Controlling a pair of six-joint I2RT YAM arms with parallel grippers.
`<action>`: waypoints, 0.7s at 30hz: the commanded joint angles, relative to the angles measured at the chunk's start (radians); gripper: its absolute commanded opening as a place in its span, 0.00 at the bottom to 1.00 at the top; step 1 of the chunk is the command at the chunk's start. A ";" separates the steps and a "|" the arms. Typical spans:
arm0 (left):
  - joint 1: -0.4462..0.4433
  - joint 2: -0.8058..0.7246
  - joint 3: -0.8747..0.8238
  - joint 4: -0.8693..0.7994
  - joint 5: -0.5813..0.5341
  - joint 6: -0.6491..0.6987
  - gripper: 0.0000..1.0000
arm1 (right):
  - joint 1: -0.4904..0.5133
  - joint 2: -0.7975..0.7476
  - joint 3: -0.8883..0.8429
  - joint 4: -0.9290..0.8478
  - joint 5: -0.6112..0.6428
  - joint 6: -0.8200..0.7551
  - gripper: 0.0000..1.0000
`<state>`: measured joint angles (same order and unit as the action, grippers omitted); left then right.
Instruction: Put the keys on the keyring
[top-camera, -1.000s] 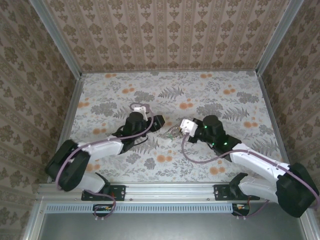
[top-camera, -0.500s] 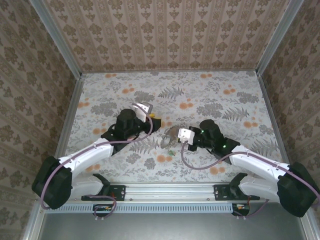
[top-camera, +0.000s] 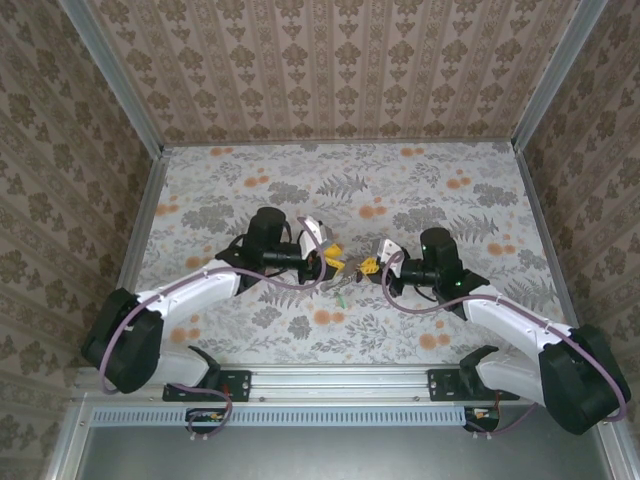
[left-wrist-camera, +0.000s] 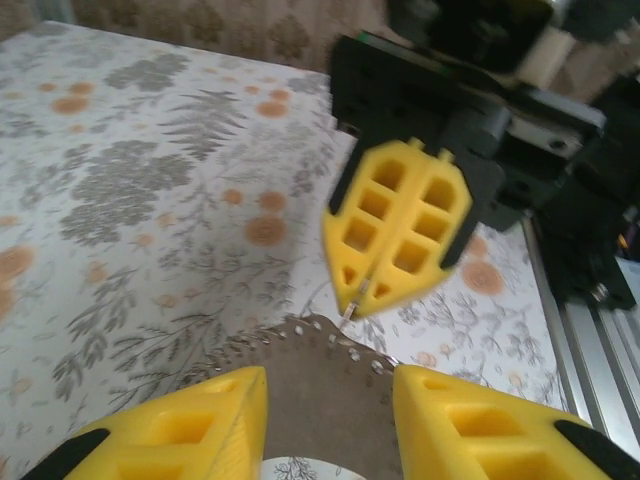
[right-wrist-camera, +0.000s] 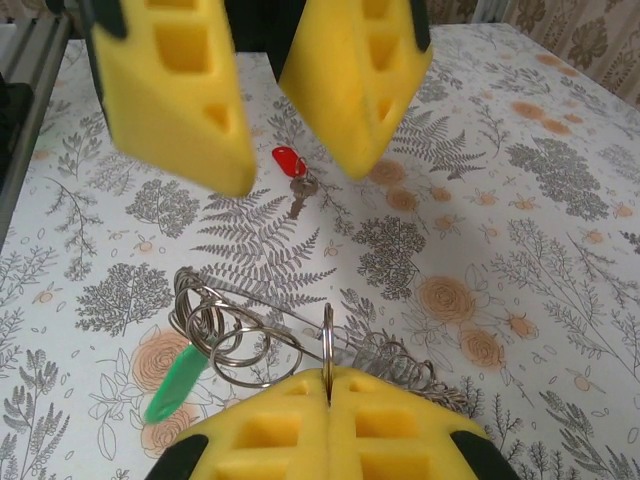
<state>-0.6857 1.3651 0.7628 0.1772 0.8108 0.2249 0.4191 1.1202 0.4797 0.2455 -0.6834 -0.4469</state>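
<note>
My right gripper (right-wrist-camera: 328, 385) is shut on one thin metal ring of the keyring (right-wrist-camera: 328, 335), pinched edge-on. Several more rings (right-wrist-camera: 222, 322) and a coiled chain part (right-wrist-camera: 425, 368) hang in the air from it. A green key (right-wrist-camera: 175, 385) hangs from those rings. A red key (right-wrist-camera: 290, 160) lies loose farther off. My left gripper (left-wrist-camera: 328, 385) faces the right gripper (left-wrist-camera: 360, 295) a short way off, its jaws apart, with a grey-brown stretch of the keyring (left-wrist-camera: 330, 400) showing in the gap. In the top view the left gripper (top-camera: 335, 263) and right gripper (top-camera: 368, 267) nearly meet over the keyring (top-camera: 348, 279).
The floral table (top-camera: 400, 190) is walled on three sides. A metal rail (top-camera: 340, 382) runs along the near edge by the arm bases. Purple cables (top-camera: 400, 305) loop beside both wrists.
My left gripper has swung right toward the right gripper and its jaws have narrowed. The right gripper has turned to face it, still shut on the ring.
</note>
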 joint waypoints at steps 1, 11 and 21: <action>-0.004 0.036 0.076 -0.122 0.116 0.187 0.38 | -0.019 -0.003 -0.010 0.046 -0.092 0.005 0.00; -0.029 0.169 0.221 -0.291 0.132 0.342 0.32 | -0.028 -0.023 -0.027 0.036 -0.090 -0.009 0.00; -0.061 0.213 0.237 -0.285 0.064 0.362 0.33 | -0.030 -0.040 -0.039 0.050 -0.093 0.008 0.00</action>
<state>-0.7391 1.5654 0.9760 -0.0982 0.8860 0.5480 0.3965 1.1038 0.4492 0.2481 -0.7349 -0.4469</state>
